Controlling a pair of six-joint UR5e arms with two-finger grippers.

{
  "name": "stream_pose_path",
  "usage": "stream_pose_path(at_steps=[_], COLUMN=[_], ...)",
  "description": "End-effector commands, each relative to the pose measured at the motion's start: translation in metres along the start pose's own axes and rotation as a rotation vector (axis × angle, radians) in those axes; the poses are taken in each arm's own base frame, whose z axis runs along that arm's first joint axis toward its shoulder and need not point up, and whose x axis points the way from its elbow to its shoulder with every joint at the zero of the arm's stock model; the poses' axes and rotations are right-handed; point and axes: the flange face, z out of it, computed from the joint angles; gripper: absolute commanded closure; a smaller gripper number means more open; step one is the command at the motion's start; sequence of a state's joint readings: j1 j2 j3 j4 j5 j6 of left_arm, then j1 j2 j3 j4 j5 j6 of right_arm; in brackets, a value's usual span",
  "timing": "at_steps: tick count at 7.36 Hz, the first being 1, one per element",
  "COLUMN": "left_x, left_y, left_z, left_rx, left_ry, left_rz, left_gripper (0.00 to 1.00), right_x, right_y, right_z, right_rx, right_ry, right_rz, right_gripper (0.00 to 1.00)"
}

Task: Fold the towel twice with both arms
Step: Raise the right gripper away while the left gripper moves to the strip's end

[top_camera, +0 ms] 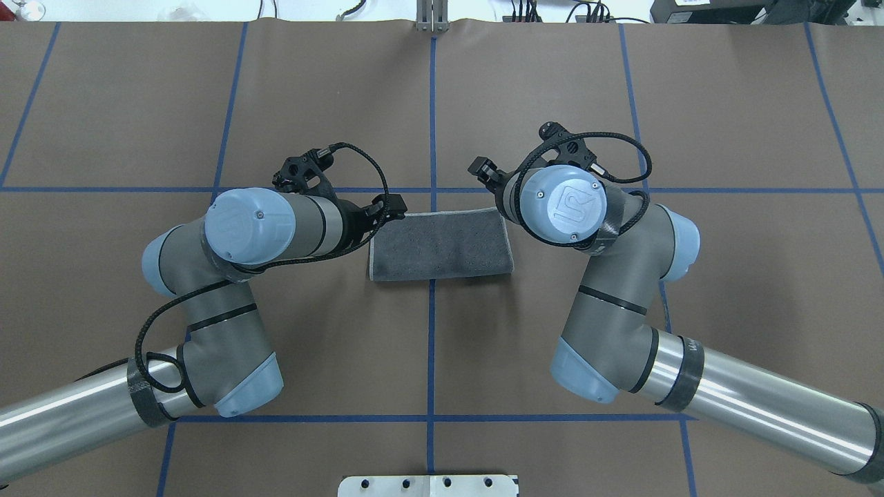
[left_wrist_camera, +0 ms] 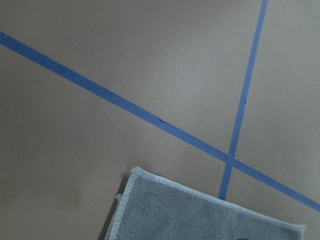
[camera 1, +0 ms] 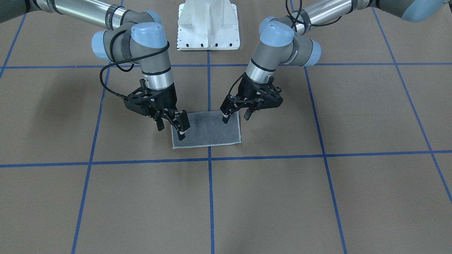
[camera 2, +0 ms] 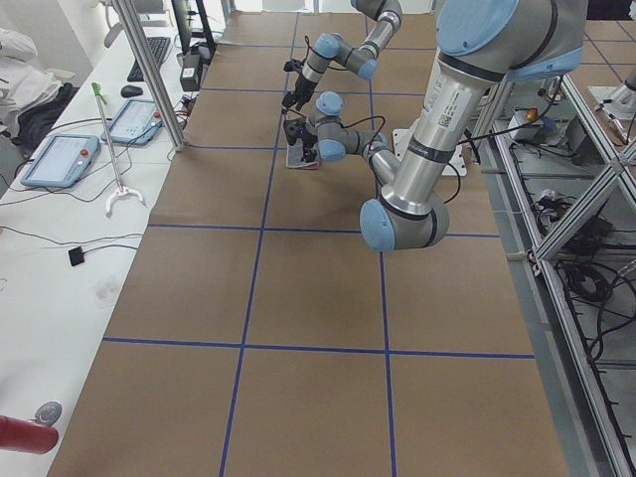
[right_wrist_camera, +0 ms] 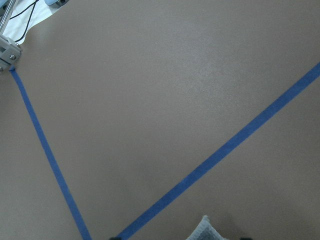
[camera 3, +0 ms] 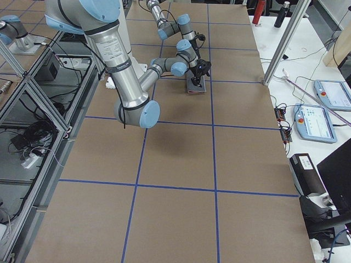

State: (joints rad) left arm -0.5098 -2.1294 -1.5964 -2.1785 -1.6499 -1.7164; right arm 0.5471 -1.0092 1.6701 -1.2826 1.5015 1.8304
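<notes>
One towel (camera 1: 208, 130), grey side up, lies between two grippers, the left gripper (camera 1: 236, 117) and right gripper (camera 1: 172, 128), each spread open astride a short edge; fingertip contact unclear.

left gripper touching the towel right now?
Cannot tell. In the front-facing view one finger of the open left gripper overlaps the towel, but that steep angle hides any gap underneath.
</notes>
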Motion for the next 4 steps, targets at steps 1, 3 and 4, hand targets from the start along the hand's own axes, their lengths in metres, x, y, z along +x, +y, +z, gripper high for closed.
stream_pose_path(at_steps=[1,3,4], left_x=[-0.015,-0.042,-0.043], left_y=[0.007,0.022,0.033], left_z=[0.002,0.008,0.010], left_rx=[-0.021,-0.040,-0.053], left_ry=[-0.007,-0.002,-0.007], left_rz=[-0.018,-0.061,-0.111], left_gripper=[0.00,0.02,0.08], right_x=[0.029,0.058,0.068], right_y=[-0.050,-0.105,-0.118], right_z=[-0.013,-0.013,-0.015], right_rx=[-0.060,-0.115,-0.126], right_ry=[0.030,0.070,0.076], right_rz=[-0.138,-0.293,-0.350], right_gripper=[0.00,0.00,0.00])
